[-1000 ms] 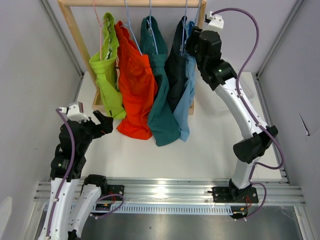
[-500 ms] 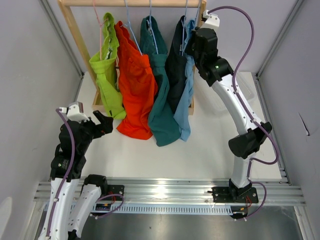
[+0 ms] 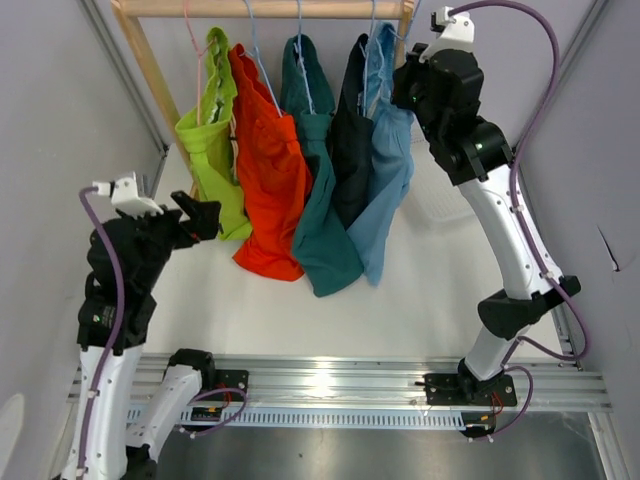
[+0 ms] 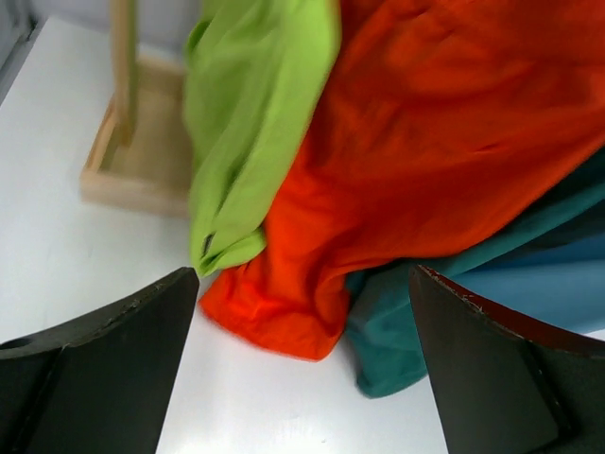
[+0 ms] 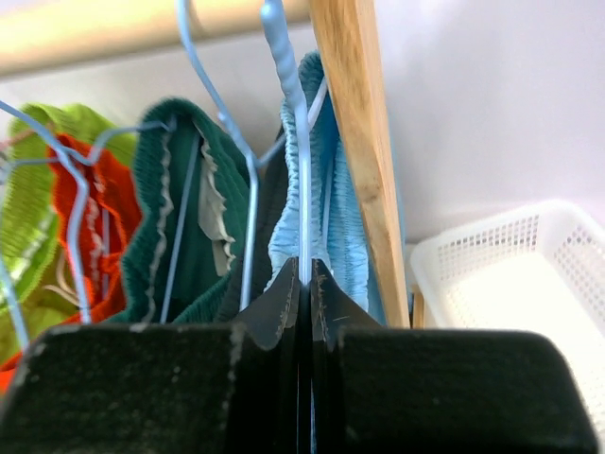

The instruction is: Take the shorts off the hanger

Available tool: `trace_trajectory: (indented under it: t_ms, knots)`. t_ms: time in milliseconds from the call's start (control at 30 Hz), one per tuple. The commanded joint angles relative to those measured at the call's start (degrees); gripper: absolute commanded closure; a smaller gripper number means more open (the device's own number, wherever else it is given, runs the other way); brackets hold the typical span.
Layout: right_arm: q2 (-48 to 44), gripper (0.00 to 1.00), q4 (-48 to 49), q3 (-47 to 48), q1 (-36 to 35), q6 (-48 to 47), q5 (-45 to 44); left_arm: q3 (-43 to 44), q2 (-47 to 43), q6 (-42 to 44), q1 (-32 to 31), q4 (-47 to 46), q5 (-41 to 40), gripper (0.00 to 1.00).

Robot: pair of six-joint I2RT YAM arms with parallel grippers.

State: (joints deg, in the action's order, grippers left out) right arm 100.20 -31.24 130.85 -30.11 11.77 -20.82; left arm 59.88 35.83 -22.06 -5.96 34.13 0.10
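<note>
**Four shorts on the rack, right arm has hold of a hanger**

In the top view all the shorts but the light blue pair hang off the wooden rail [image 3: 270,8] at 12 o'clock. Left to right the five are lime green [image 3: 212,150], orange-red [image 3: 270,190], teal green [image 3: 325,240], dark navy [image 3: 352,150] and light blue [image 3: 390,190].

The right gripper [image 5: 304,279] is up at 1 o'clock, fingers pinched together on the blue hanger wire [image 5: 301,170] inside the light blue waistband, just beside the rack's post [image 5: 354,142]. A white basket [image 5: 510,284] sits at 4 o'clock of it.

The left gripper [image 4: 302,359] hangs at 9 o'clock, jaws wide apart and holding nothing, near the lime green hem.
</note>
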Motion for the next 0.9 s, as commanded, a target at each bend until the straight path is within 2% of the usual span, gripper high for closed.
trace_trajectory:
  t_ms: [0, 33, 67, 100, 133, 200, 233, 267, 300, 333, 433, 533, 633, 867]
  knots:
    - [-5.10, 1.00, 4.09, 3.28, 0.40, -1.05, -0.19, 10.51, 5.98, 2.46, -2.03, -4.60, 9.90, 0.01]
    - [-6.76, 1.00, 4.00, 2.32, 0.40, -0.53, -0.36, 12.18, 9.57, 2.64, -3.26, -4.51, 11.23, 0.01]
    - [-7.65, 1.00, 4.35, 1.00, 0.23, 0.70, -0.28, 16.89, 11.43, 2.99, -7.36, -4.25, 11.33, 0.01]
    - [-8.61, 1.00, 5.13, -0.40, -0.04, 1.06, -0.54, 18.42, 13.10, 4.38, -10.27, -3.64, 8.89, 0.01]
    - [-9.58, 1.00, 5.40, -3.03, -0.73, 1.50, -1.84, 22.26, 16.95, 5.70, -17.53, -3.20, 6.87, 0.01]
    - [-11.34, 1.00, 3.31, -3.84, -2.40, 2.55, -5.61, 30.78, 21.18, 9.31, -25.56, -1.53, 1.69, 0.01]
    - [-11.61, 1.00, 2.51, -3.93, -4.67, 2.47, -9.73, 32.48, 23.12, 10.10, -33.78, -0.30, 0.53, 0.01]
    - [-12.48, 1.00, 1.98, -4.11, -6.18, 2.12, -12.12, 33.71, 26.79, 11.42, -38.21, -0.20, -0.18, 0.01]
    - [-13.10, 1.00, 1.19, -4.89, -7.67, 1.51, -14.66, 35.81, 28.40, 12.04, -42.17, -0.55, -4.36, 0.01]
    - [-13.80, 1.00, 1.19, -5.60, -10.47, 0.98, -19.21, 36.01, 29.72, 12.39, -49.60, -2.30, -5.54, 0.01]
    - [-16.96, 1.00, 0.75, -8.23, -14.79, -0.34, -26.70, 33.56, 35.17, 12.66, -60.00, -8.17, -9.31, 0.01]
    - [-20.48, 1.00, 0.66, -11.31, -20.15, -1.49, -32.07, 31.01, 39.30, 11.87, -65.74, -13.11, -11.78, 0.01]
    - [-23.91, 1.00, 0.83, -14.47, -23.50, -1.75, -34.45, 30.65, 42.03, 11.43, -68.83, -17.51, -12.93, 0.01]
    - [-28.31, 1.00, 1.01, -18.08, -26.32, -2.28, -35.87, 31.09, 45.64, 10.73, -71.21, -19.36, -16.70, 0.01]
